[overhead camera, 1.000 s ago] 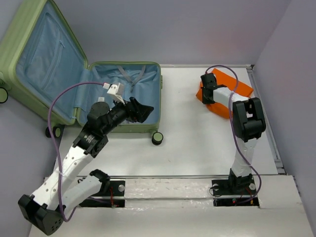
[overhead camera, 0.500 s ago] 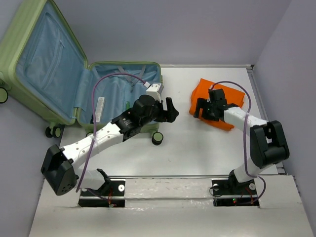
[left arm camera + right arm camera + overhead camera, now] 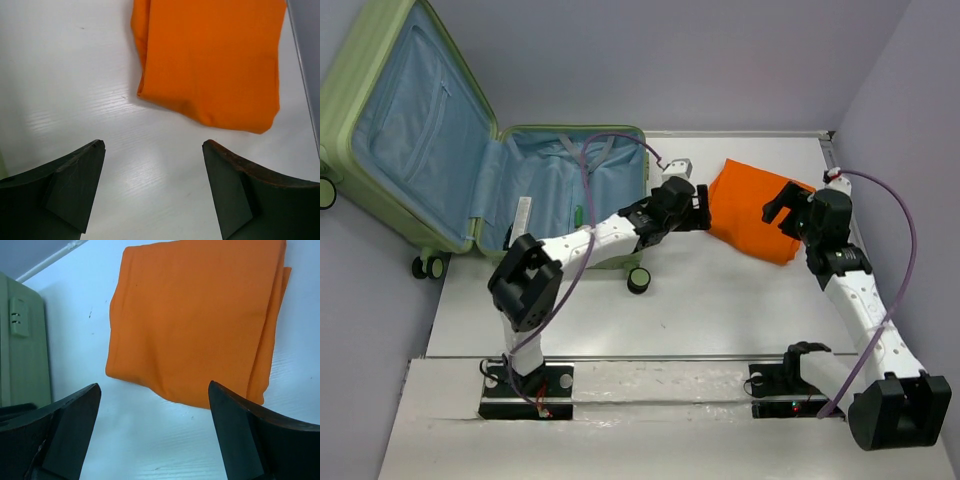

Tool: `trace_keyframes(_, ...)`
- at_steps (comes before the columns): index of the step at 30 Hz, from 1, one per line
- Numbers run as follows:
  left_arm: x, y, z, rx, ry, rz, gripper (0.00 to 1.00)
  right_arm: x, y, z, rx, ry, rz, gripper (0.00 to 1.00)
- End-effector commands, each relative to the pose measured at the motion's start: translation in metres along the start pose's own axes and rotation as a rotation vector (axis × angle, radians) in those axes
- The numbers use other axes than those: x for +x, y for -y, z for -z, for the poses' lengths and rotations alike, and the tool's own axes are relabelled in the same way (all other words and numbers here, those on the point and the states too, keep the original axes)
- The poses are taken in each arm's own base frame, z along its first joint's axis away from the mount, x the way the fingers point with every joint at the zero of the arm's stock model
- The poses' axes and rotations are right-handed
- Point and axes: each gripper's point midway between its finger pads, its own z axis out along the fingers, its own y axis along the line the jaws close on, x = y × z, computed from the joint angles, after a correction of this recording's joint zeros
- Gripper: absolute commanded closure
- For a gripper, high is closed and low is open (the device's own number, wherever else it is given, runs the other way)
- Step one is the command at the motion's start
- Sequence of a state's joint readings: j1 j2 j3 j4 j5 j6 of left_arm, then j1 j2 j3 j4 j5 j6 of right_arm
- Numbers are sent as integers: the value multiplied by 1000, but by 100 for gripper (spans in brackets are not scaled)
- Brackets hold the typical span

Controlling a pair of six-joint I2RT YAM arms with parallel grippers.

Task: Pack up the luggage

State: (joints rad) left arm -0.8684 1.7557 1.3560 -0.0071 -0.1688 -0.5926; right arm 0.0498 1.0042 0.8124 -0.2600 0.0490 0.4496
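Top external: left gripper [image 3: 698, 212], jaws spread and empty, has swung clear of the large light-green hard-shell suitcase [image 3: 410, 120] behind it and is now just beside the folded orange cloth [image 3: 750, 205]. The right gripper [image 3: 782, 205], released too, has backed off the cloth. Left wrist: cloth lies ahead. Right wrist: cloth ahead, suitcase beyond.

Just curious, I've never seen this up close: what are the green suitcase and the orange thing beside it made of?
The luggage looks like hard moulded plastic, matte light green, holding a rigid shape. Its lining seems thin light-blue fabric, with a zip line. The orange cloth looks like soft matte textile: folded layers show at its edge.
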Motion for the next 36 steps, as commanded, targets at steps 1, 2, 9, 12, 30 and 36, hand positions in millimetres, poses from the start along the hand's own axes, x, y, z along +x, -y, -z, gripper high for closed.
trace_keyframes(1, 6, 5, -30, -64, 10, 94, 9, -1, 3, 6, 0, 41, -35, 6)
trace_keyframes(2, 11, 9, -40, -63, -1, 102, 8, 2, 2, 6, -10, 32, -39, 6)
trace_keyframes(9, 30, 14, -104, -136, -25, 101, 1, 8, -21, 17, -155, 16, -73, 6)
trace_keyframes(12, 38, 10, -127, -145, -47, 95, 1, 11, -29, 21, -202, -1, -72, 6)
trace_keyframes(30, 57, -10, -216, -83, -109, 103, 50, 24, 10, -14, -37, -21, -142, 0)
trace_keyframes(36, 51, 0, -209, 42, -115, 149, 94, -6, 79, -45, 101, 22, -329, 0)
